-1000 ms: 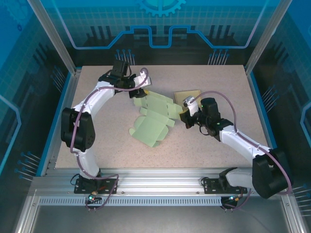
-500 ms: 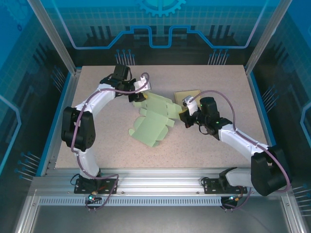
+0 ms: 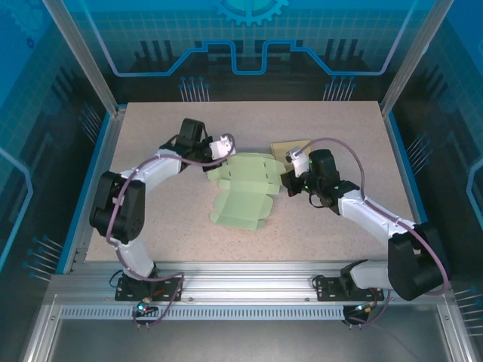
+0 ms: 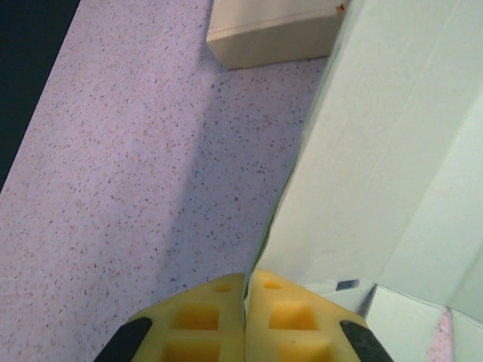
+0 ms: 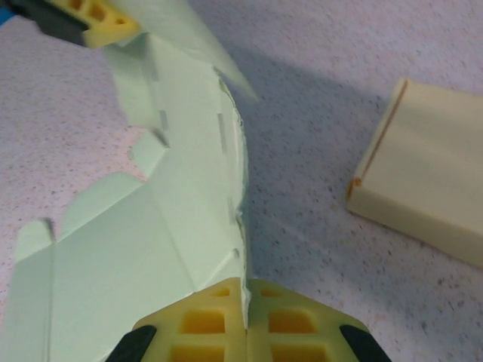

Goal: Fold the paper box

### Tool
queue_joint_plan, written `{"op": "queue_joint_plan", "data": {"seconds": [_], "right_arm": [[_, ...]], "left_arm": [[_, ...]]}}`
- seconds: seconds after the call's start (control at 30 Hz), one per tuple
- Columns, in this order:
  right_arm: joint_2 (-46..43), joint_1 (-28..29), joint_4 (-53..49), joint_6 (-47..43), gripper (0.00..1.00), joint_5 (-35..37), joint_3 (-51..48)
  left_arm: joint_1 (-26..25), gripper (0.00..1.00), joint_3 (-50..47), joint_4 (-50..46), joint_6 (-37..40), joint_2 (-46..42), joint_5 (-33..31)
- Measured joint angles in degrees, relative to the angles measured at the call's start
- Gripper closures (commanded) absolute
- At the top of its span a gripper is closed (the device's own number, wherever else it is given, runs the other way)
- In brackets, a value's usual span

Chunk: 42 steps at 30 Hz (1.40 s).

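The paper box (image 3: pixel 245 192) is a pale green, partly creased blank lying mid-table. My left gripper (image 3: pixel 213 160) is at its far left corner. In the left wrist view that gripper (image 4: pixel 247 283) is shut, its yellow pads pinching the edge of an upright panel of the paper box (image 4: pixel 377 151). My right gripper (image 3: pixel 281 183) is at the blank's right edge. The right wrist view shows it (image 5: pixel 247 290) shut on the edge of the paper box (image 5: pixel 151 249), with a left fingertip (image 5: pixel 106 23) at the sheet's far corner.
A flat tan block (image 3: pixel 290 147) lies just behind the right gripper and beyond the blank; it appears as the tan block (image 5: pixel 430 173) and as the tan block (image 4: pixel 272 30) in the wrist views. The speckled tabletop (image 3: pixel 339 121) is ringed by a metal frame and blue panels.
My left gripper moved right and down to the blank's far corner and closed on its edge. The blank shifted and lies flatter. The right gripper kept its hold.
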Motion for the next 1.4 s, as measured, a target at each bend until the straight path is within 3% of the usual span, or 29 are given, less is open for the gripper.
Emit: {"op": "queue_joint_plan", "data": {"seconds": [0.13,0.33,0.4,0.47,0.63,0.87,1.17,1.4], "right_arm": [[-0.15,-0.72,-4.09,5.27,0.64,3.5,1.79],[-5.92,-1.86,-12.87,13.75,0.46,8.46,2.62],[-9.22,-2.54,-16.55,16.35,0.31,9.73,3.02],[-12.61,-3.74,-19.91,19.47,0.0,10.88,3.61],[-17.84,-6.29,-26.95,26.4,0.0,12.7,4.61],[-18.1,-5.49,-34.99,30.51,0.0,13.88,7.56],[-18.05,-4.2,-31.5,31.74,0.0,8.79,8.41],[-7.61,-3.23,-29.44,31.63,0.03,5.2,14.01]], "left_arm": [[-4.17,0.94,-7.63,9.64,-1.38,-3.76,-7.65],[-11.91,0.94,-15.28,22.8,-1.92,-5.57,-21.24],[-14.08,0.94,-16.61,26.36,-1.05,-5.55,-25.57],[-16.06,0.94,-17.84,30.84,0.39,-5.53,-30.03],[-19.47,0.93,-20.06,41.53,4.24,-4.83,-37.92],[-22.58,0.92,-22.73,50.8,8.26,-1.9,-44.11],[-26.75,0.92,-23.32,56.78,11.67,3.87,-48.76],[-27.67,0.91,-23.3,57.79,12.24,4.33,-49.2]]}}
